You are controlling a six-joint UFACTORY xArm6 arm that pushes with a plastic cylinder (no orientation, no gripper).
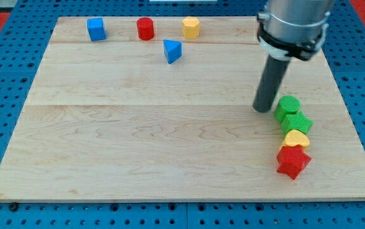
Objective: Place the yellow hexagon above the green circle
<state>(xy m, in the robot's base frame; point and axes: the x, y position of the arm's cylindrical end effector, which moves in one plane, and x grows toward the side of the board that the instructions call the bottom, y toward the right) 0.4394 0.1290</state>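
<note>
The yellow hexagon (191, 27) sits near the view's top edge of the wooden board, right of a red cylinder. The green circle (288, 106) lies at the view's right side, at the top of a close column of blocks. My tip (262, 109) rests on the board just left of the green circle, nearly touching it. The yellow hexagon is far from the tip, up and to the view's left.
Below the green circle lie a green block (297, 122), a yellow heart-like block (296, 138) and a red star (293, 161). A blue cube (96, 29), the red cylinder (145, 28) and a blue triangle (172, 51) are near the top. The board (138, 127) edges border blue pegboard.
</note>
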